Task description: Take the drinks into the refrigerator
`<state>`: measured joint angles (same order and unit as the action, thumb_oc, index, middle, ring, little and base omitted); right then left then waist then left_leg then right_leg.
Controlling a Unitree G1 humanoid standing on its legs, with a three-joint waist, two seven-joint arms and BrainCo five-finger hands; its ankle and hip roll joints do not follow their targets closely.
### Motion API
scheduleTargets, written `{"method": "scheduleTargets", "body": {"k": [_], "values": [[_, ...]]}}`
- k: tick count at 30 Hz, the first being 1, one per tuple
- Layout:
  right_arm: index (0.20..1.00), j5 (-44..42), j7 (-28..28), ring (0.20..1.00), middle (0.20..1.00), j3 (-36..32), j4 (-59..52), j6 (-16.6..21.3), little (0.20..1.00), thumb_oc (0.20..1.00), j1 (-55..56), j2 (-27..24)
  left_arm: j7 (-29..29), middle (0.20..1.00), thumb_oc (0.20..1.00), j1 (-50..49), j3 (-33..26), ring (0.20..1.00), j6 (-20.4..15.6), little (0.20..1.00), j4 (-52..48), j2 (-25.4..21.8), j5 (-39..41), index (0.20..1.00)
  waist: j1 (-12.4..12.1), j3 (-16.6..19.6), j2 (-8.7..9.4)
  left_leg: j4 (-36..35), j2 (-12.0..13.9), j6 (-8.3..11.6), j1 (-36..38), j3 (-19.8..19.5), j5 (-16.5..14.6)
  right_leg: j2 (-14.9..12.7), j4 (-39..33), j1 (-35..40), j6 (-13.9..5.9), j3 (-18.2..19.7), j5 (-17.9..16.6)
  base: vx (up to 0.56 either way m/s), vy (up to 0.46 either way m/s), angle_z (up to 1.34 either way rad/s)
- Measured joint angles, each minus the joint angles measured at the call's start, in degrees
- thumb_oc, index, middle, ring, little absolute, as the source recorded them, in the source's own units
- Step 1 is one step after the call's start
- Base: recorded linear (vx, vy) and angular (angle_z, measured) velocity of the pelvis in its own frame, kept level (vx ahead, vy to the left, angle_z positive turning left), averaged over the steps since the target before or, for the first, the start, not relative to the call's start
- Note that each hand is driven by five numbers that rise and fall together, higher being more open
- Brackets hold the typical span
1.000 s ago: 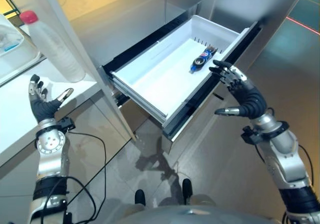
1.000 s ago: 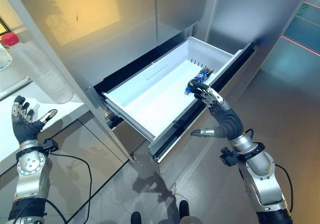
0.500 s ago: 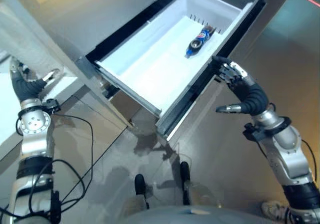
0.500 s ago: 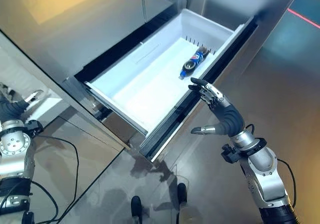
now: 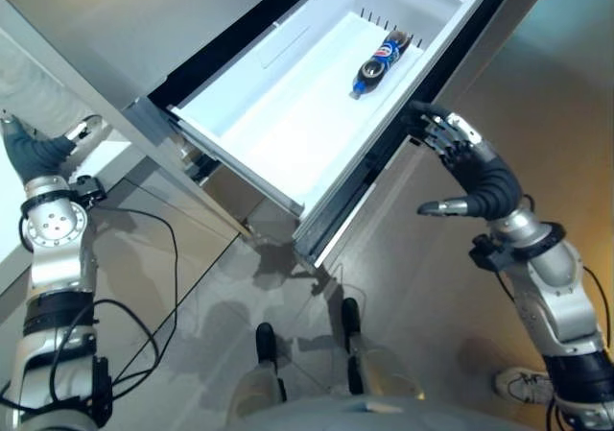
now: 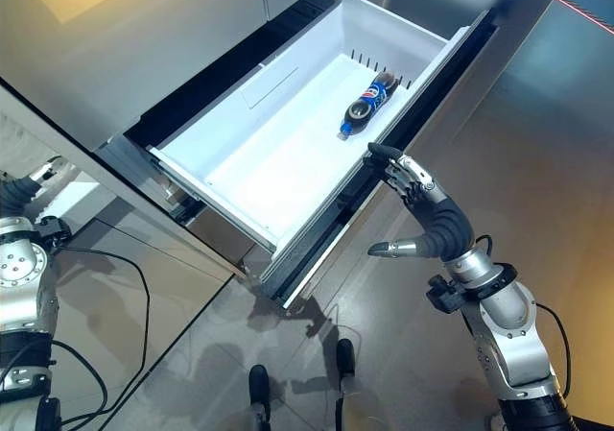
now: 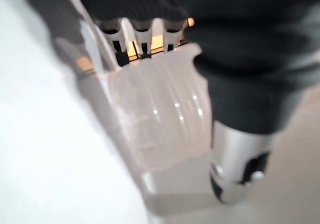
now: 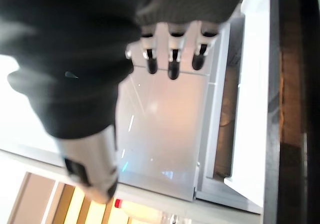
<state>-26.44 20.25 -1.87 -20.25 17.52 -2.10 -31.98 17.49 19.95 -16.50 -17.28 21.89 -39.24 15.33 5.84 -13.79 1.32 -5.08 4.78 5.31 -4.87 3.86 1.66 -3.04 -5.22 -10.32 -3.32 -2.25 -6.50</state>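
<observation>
Drawer: a white refrigerator drawer is standing pulled far out from the steel-fronted refrigerator, its dark front panel facing the robot's right side.
Drink: a dark cola bottle with a blue label and blue cap is lying on its side on the drawer floor, near the far end and close to the front wall, its cap pointing toward the robot.
Right hand: the right hand is reaching up beside the drawer's dark front panel, palm toward it. Its fingers are straight and spread, dark tips at or just beside the panel's upper edge, thumb sticking out apart. It is gripping nothing.
Left hand: the left hand is showing at the left edge, beside the white counter. Its fingers are relaxed and holding nothing.
Second bottle: in the left wrist view, a clear ribbed plastic bottle is standing between the left hand's open fingers and thumb.
Floor: grey tiles are lying below the drawer.
</observation>
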Motion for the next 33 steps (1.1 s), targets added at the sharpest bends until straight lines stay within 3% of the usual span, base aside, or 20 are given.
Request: {"method": "scheduleTargets", "body": {"k": [2, 3, 4, 5, 20, 33], "values": [[1.0, 0.0, 0.0, 1.0, 1.0, 0.0, 0.0, 0.0, 1.0, 1.0, 0.0, 0.1, 0.0, 1.0, 1.0, -0.1, 0.0, 1.0, 0.0, 1.0, -0.8, 0.2, 0.0, 1.0, -0.3, -0.1, 0.1, 0.0, 0.0, 0.02, 0.0, 0.0, 0.0, 0.0, 0.0, 0.0, 0.05, 0.0, 0.0, 0.02, 0.008, 0.0], [1.0, 0.0, 0.1, 1.0, 1.0, 0.0, 0.0, 0.0, 1.0, 1.0, 0.0, 0.2, -0.2, 0.52, 0.52, -0.1, 0.1, 0.52, -0.1, 0.52, -1.1, 0.4, 0.0, 0.52, -0.4, -0.1, 0.12, 0.0, 0.0, 0.02, 0.0, 0.0, 0.0, 0.0, 0.0, 0.0, 0.23, 0.0, -0.2, 0.0, 0.0, 0.0], [1.0, 0.0, 0.4, 1.0, 1.0, 0.0, 0.0, 0.0, 1.0, 1.0, 0.0, 0.3, -0.7, 0.288, 0.288, -0.2, 0.1, 0.288, -0.4, 0.288, -1.2, 0.4, 0.0, 0.288, -0.5, -0.1, 0.13, 0.0, 0.0, 0.02, 0.0, -0.1, 0.0, 0.0, 0.0, 0.1, 0.26, 0.0, -0.2, 0.0, 0.0, 0.0], [1.0, 0.0, 0.5, 1.0, 1.0, 0.0, 0.0, 0.0, 1.0, 1.0, 0.0, 0.4, -0.9, 0.2, 0.2, -0.2, 0.1, 0.2, -0.6, 0.2, -1.3, 0.4, 0.0, 0.2, -0.6, -0.1, 0.13, 0.0, 0.0, 0.02, 0.0, -0.1, 0.0, 0.0, 0.0, 0.1, 0.26, 0.0, -0.2, 0.0, 0.0, 0.0], [1.0, 0.0, 0.9, 1.0, 1.0, 0.1, 0.0, 0.1, 1.0, 1.0, 0.0, 1.9, -1.9, 0.2, 0.2, -0.2, 0.9, 0.2, -1.1, 0.2, -2.3, 0.6, 1.9, 0.2, -0.5, -0.4, 0.93, 0.0, -0.2, 0.0, 1.0, -0.5, 0.0, -0.2, 0.0, 1.3, 0.25, -0.1, -0.3, -0.01, 0.0, 0.0], [1.0, 0.0, 1.2, 1.0, 1.0, 0.1, 0.4, 0.1, 1.0, 1.0, -0.2, 1.9, -7.6, 0.2, 0.2, -4.1, 2.0, 0.2, -2.5, 0.2, -4.4, 3.2, 4.7, 0.2, -0.6, -0.5, 0.88, 0.0, -0.3, 0.05, 3.8, -0.4, 0.2, -0.4, 0.0, 4.1, 0.15, -0.2, -0.4, -0.04, -0.007, 0.0]]}}
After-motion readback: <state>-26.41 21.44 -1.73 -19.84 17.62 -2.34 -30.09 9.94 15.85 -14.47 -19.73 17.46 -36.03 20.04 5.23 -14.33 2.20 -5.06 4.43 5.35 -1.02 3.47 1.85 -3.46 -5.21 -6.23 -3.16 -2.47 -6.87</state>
